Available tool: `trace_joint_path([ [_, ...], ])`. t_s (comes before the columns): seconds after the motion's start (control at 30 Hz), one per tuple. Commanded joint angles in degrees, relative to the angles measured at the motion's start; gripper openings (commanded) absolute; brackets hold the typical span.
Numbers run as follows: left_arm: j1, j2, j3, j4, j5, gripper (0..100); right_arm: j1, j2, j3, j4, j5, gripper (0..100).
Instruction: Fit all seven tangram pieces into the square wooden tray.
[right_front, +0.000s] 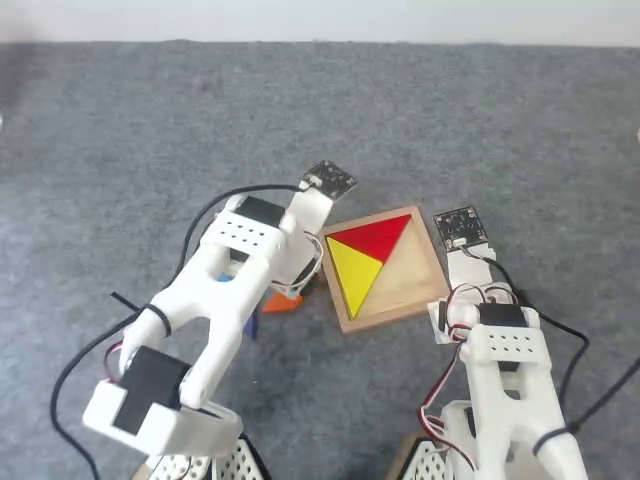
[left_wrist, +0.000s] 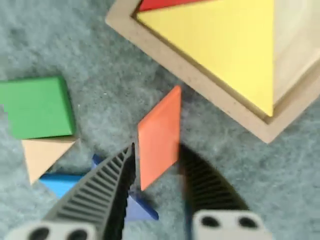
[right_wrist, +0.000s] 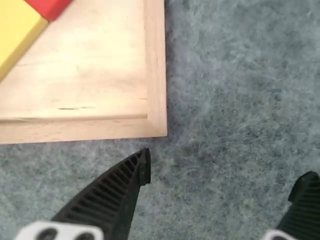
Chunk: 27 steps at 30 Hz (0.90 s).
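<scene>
Your left hand (left_wrist: 159, 154): apart, astride orange wooden parallelogram (left_wrist: 159, 131).
Your right hand (right_wrist: 226, 167): apart, near corner of square wooden tray (right_wrist: 155, 75).
Tray: holds large yellow triangle (left_wrist: 220, 45), red triangle (right_front: 378, 236).

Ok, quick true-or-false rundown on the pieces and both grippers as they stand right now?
1. The yellow triangle and red triangle lie inside the wooden tray. True.
2. The orange piece lies in the tray. False: it lies on the carpet outside the tray.
3. The left gripper is open, with a finger on either side of the orange piece. True.
4. The right gripper holds a blue piece. False: it is open and empty, over carpet beside a tray corner.
5. The green piece lies on the carpet next to a tan triangle. True.
</scene>
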Motion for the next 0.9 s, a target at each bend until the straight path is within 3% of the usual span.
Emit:
trace_joint_path([
  [0.0,0.35,-0.7,2.68,-4.4,1.32,22,-0.13,-1.45,-0.53,-0.22,-0.44,43.4],
  [0.27,0.0,-0.09,10.42,-12.75,1.41,21,-0.13,-1.45,-0.53,-0.22,-0.44,43.4],
  [0.67,-0.09,-0.44,11.3,-12.92,1.85,8,-0.13,-1.45,-0.53,-0.22,-0.44,43.4],
  [0.87,0.35,-0.79,10.95,-12.75,2.99,7,-0.13,-1.45,-0.53,-0.22,-0.44,43.4],
])
